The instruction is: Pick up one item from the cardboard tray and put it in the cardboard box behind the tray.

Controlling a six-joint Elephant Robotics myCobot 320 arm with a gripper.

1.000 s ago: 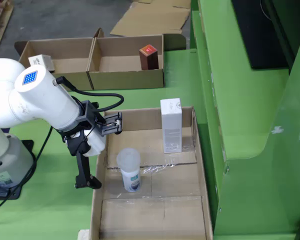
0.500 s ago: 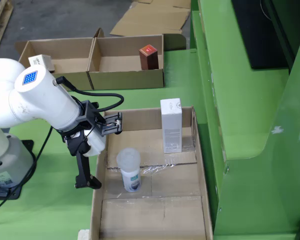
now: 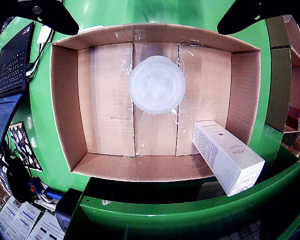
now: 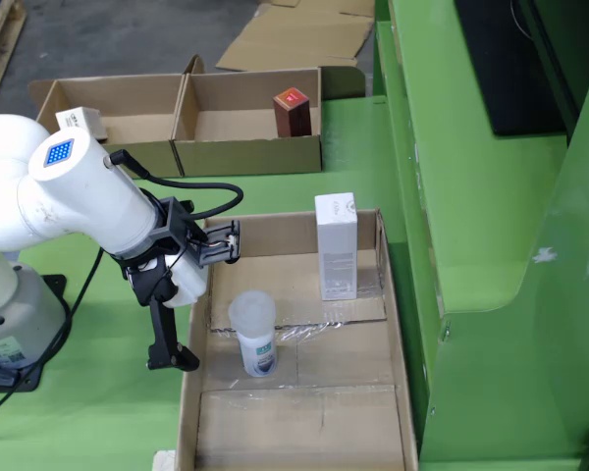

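**A:** Which item looks the likely pick?

**B:** The capped bottle (image 3: 156, 84), upright in the cardboard tray (image 3: 65, 100), almost straight below the pincer (image 3: 150, 12). That suits a grasp from above.

**A:** Its look?

**B:** Round, frosted white cap, labelled body. The white carton (image 3: 228, 156) stands off to one side.

**A:** The pincer?

**B:** Spread wide, holding nothing.

A green table (image 4: 353, 157) fills most of the fixed view, with a raised green ledge (image 4: 471, 196) along its right side. Beyond the table lie a grey floor (image 4: 108, 39) and flattened cardboard (image 4: 294, 34). Left of the table in the gripper view sits a laptop (image 3: 12, 60).
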